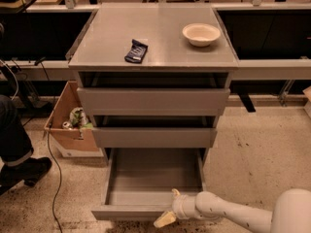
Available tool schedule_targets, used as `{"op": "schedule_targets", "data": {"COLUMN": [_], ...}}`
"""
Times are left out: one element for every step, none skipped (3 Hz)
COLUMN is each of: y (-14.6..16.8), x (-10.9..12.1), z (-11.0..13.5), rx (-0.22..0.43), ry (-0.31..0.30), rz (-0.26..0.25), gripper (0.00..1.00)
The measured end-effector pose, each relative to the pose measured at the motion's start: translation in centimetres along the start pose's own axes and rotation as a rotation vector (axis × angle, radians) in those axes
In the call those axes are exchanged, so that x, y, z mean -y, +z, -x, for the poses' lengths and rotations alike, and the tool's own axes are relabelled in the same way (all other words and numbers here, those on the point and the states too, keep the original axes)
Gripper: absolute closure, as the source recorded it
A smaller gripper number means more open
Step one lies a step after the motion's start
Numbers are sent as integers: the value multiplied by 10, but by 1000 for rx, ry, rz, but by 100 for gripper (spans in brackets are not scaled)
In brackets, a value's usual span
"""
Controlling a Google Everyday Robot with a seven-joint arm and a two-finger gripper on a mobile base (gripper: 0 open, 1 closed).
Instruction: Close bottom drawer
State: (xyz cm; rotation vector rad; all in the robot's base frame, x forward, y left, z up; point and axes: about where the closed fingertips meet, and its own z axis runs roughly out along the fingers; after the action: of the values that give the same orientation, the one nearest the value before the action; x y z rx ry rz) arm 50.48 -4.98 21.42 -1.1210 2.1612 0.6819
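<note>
Atop the grey cabinet [165, 57], on its flat metal surface: one pale bowl [201, 34] near the middle of the right edge; one dark packet [136, 51] left of centre, well apart from the bowl

Down the cabinet's front: top drawer [153, 101] and middle drawer [154, 137], each slightly ajar; the bottom drawer [153, 174], lowest of the three, pulled far out towards the camera, nothing seen inside

At the bottom drawer's front, right of its middle: gripper [168, 208] on a white arm [233, 215] that enters from the lower right; fingers parted, one over the front's top edge and one pale finger in front of the panel, with the panel between them; whether they press it cannot be told

Left of the cabinet: cardboard box [65, 125] with litter inside, a thin cable [56, 178] on the floor, a person's dark trouser leg and shoe [22, 169]

Around the cabinet: speckled floor [257, 144]; behind it, long benches [272, 64] with dark space beneath
</note>
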Motion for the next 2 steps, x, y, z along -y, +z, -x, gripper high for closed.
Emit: {"op": "schedule_targets", "data": {"y": [23,47], "x": [16,35], "z": [-8,2], "rx": [13,30], "ry": [14,-4], "rz": [-11,-26], "gripper": [0,26]}}
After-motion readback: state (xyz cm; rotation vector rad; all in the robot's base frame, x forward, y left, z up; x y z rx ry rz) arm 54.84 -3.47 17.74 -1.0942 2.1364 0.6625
